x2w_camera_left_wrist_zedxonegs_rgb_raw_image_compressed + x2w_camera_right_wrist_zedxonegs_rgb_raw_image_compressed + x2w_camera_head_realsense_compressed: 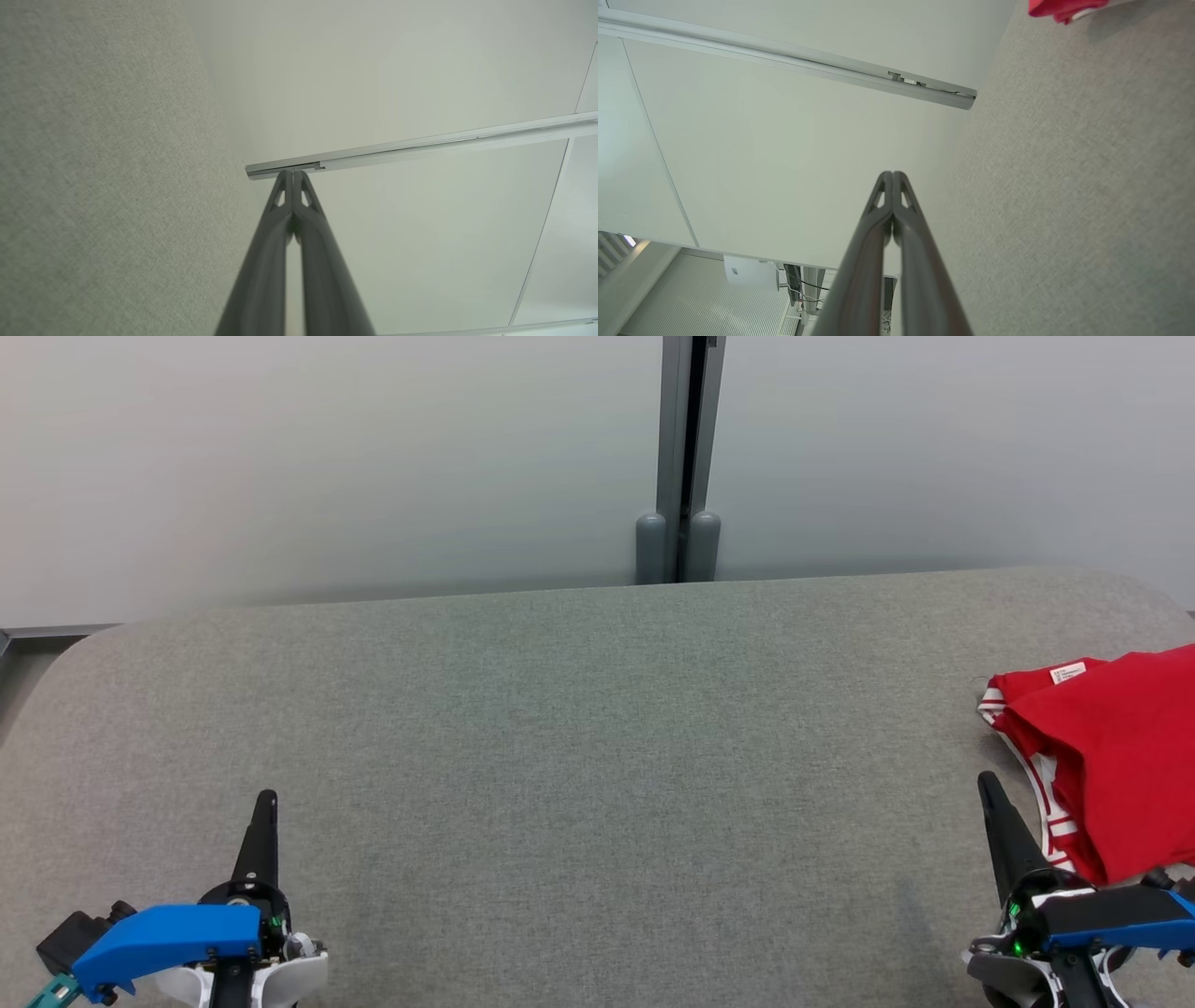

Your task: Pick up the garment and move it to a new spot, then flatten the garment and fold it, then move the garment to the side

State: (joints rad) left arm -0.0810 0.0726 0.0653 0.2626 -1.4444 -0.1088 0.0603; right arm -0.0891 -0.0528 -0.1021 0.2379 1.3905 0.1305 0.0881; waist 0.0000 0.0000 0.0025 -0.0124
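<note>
While the left gripper (pixel 267 803), fingers pressed together, points up the table (pixel 579 737) at near left, the right gripper (pixel 987 786), fingers likewise together, stands at near right, just beside the red garment (pixel 1116 756) lying at the table's right edge.

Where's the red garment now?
Head view: the red garment lies on the grey table at the right edge, just beyond the right gripper.

Lighting: even, diffuse, moderately bright; no glare on the bench (pixel 560 728). Shadows: one soft patch on the bench beside the red garment (pixel 1064 9). Focus: bench weave sharp; left claw (pixel 293 175) and right claw (pixel 892 174) blur toward the lens. Distortion: wall rail (pixel 420 144) beyond the bench bows slightly.
</note>
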